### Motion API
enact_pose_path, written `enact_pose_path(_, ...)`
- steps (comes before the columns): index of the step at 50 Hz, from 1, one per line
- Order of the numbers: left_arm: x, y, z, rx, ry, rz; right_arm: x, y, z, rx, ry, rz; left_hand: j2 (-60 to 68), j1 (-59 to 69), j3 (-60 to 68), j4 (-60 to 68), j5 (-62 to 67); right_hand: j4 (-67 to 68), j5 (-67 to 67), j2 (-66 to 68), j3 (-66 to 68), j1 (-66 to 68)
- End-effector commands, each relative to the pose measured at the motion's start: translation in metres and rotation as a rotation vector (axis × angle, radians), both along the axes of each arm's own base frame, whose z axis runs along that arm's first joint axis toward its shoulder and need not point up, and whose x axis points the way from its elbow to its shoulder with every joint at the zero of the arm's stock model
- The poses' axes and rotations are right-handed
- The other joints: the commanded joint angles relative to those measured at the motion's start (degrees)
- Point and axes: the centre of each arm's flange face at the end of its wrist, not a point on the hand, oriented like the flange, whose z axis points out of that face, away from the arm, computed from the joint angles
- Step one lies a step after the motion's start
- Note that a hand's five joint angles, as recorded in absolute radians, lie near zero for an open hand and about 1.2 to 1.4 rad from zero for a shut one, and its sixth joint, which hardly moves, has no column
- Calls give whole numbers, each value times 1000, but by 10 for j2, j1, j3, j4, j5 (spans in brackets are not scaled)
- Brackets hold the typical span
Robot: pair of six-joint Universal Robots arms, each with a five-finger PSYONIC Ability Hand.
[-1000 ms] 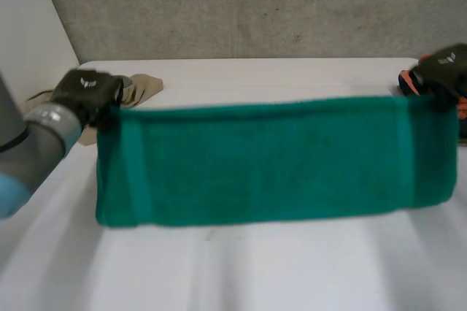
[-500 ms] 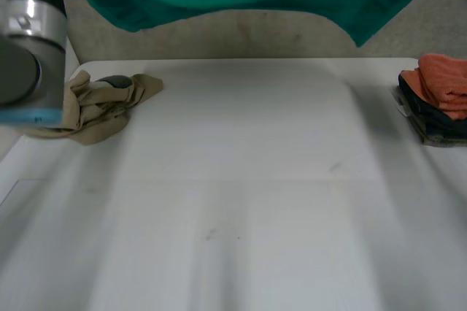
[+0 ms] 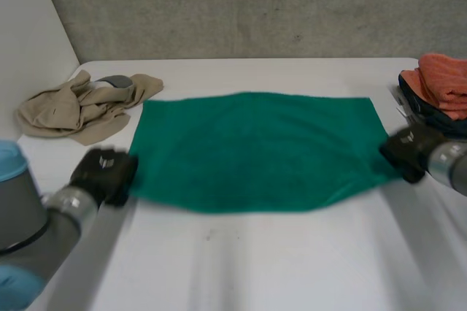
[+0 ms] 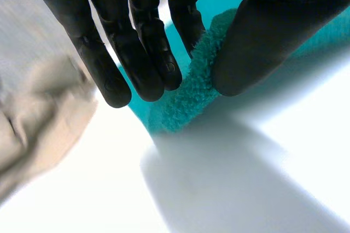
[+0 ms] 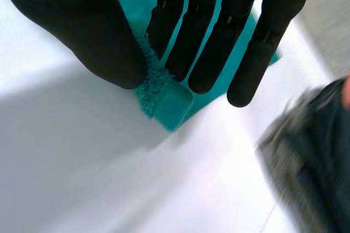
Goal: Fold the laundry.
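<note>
The white table [image 3: 255, 267] bore the green towel [image 3: 255, 147] spread flat at its centre; half a second before, the towel had been up in the air. Beige clothing [image 3: 80, 106] lay at ten o'clock. The left hand [image 3: 102, 174] pinched the towel's eight-o'clock corner between thumb and fingers. The right hand [image 3: 408, 152] pinched its four-o'clock corner likewise.

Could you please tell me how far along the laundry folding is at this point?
Done: the green towel lies spread flat on the table, and an orange cloth sits stacked at the right edge. In hand: the left hand and right hand each pinch a near corner of the towel. Left: no fold shows in it yet, and the beige garment lies crumpled at the far left.
</note>
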Motion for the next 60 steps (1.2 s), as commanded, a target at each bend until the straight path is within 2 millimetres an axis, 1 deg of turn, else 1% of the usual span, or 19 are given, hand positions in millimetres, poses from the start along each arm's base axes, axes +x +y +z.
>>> enact_pose_path(1, 34, 78, 15, 303, -237, -38, -39, 82, 25, 255, 225, 73, 112, 143, 116, 112, 135, 111, 135, 123, 116, 156)
enact_pose_path(3, 37, 85, 21, 330, -254, -37, -48, 87, 31, 261, 256, 79, 112, 143, 116, 112, 135, 111, 135, 123, 116, 156)
enact_pose_path(6, 37, 74, 36, 246, -247, -24, -60, 78, 38, 188, 271, 46, 112, 143, 116, 112, 135, 111, 135, 123, 116, 156)
enact_pose_path(9, 31, 50, 50, 92, -221, -22, -61, 58, 39, 88, 210, -23, 112, 143, 116, 112, 135, 111, 135, 123, 116, 156)
enact_pose_path(12, 23, 31, 51, 9, -192, -35, -50, 29, 23, 10, 111, -58, 112, 143, 116, 112, 135, 111, 135, 123, 116, 156)
enact_pose_path(18, -23, -16, 48, -175, -57, -98, -18, -9, 12, -160, -12, -51, 112, 143, 116, 112, 135, 111, 135, 123, 116, 156)
enact_pose_path(27, -46, -85, 26, -275, -41, -11, -6, -53, -2, -348, 13, -117, 112, 143, 116, 112, 135, 111, 135, 123, 116, 156)
enact_pose_path(35, -73, -117, 5, -308, -42, 21, 11, -80, -13, -412, 9, -103, 112, 143, 116, 112, 135, 111, 135, 123, 116, 156)
enact_pose_path(37, -76, -117, 4, -307, -38, 9, 15, -84, -14, -421, 7, -104, 112, 143, 116, 112, 135, 111, 135, 123, 116, 156)
enact_pose_path(38, -82, -113, 2, -306, -41, -6, 17, -85, -15, -414, 6, -106, -246, -215, -242, -246, -223, -148, -125, -136, -143, -104)
enact_pose_path(39, -84, -111, 2, -306, -41, -11, 20, -84, -16, -411, 10, -115, -491, -460, -487, -491, -468, -589, -565, -577, -584, -544)
enact_pose_path(40, -86, -109, 1, -304, -41, -16, 22, -83, -16, -408, 10, -120, -588, -557, -584, -588, -565, -589, -565, -577, -584, -544)
enact_pose_path(41, -94, -101, 1, -301, -33, -35, 22, -82, -16, -407, 10, -125, -512, -481, -508, -512, -488, -589, -565, -577, -584, -544)
enact_pose_path(42, -97, -98, 2, -302, -30, -44, 22, -79, -15, -397, 3, -143, -582, -551, -578, -582, -559, -589, -565, -577, -584, -544)
enact_pose_path(45, -103, -84, 0, -284, -31, -69, 20, -73, -16, -361, -30, -166, -588, -557, -584, -588, -565, -589, -565, -577, -584, -544)
enact_pose_path(51, -89, -62, 26, -297, -21, -67, 14, -30, 6, -246, -120, -155, -588, -557, -584, -588, -565, -589, -565, -577, -584, -544)
enact_pose_path(55, -81, -46, 31, -291, -19, -70, -6, -7, 7, -140, -162, -138, -588, -557, -584, -588, -565, -585, -561, -573, -580, -540)
enact_pose_path(57, -79, -42, 33, -295, -18, -68, -25, 0, 1, -80, -188, -157, -588, -557, -584, -588, -565, -479, -455, -467, -474, -434)
enact_pose_path(60, -74, -35, 31, -302, -15, -66, -41, 6, -11, -25, -216, -167, -588, -557, -584, -588, -565, -446, -423, -435, -442, -402)
